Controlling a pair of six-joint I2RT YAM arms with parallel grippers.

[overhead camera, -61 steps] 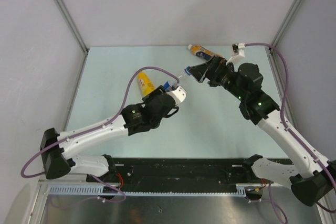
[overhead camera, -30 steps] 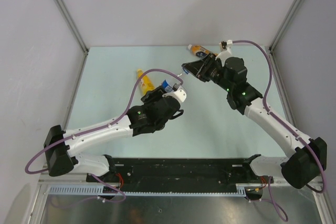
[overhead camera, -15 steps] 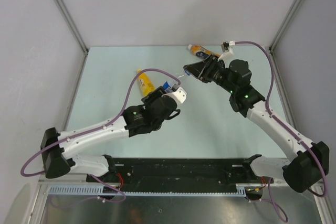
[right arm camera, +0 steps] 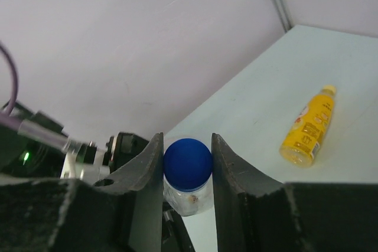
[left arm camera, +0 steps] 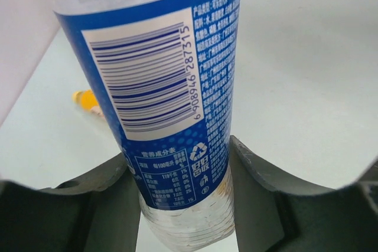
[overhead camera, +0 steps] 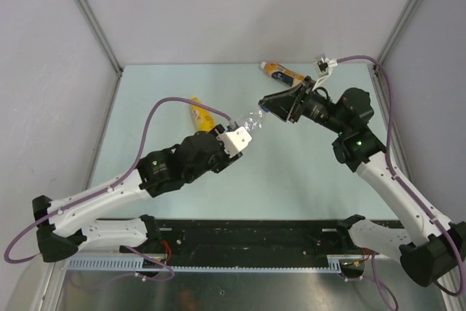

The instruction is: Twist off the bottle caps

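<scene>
A clear bottle with a blue label is held off the table, my left gripper shut around its lower body. In the top view it spans the gap between my left gripper and my right gripper. Its blue cap sits on the neck, with my right gripper shut on it, a finger against each side. A yellow bottle with a yellow cap lies on the table behind the left arm. An orange bottle lies at the back.
The pale green table is walled in by grey panels on the left, back and right. The right arm's purple cable loops over the back right corner. A black rail runs along the near edge.
The left arm has turned its gripper, keeping the bottle. The right gripper has closed on the cap. More of the clear bottle now shows between the two grippers.
</scene>
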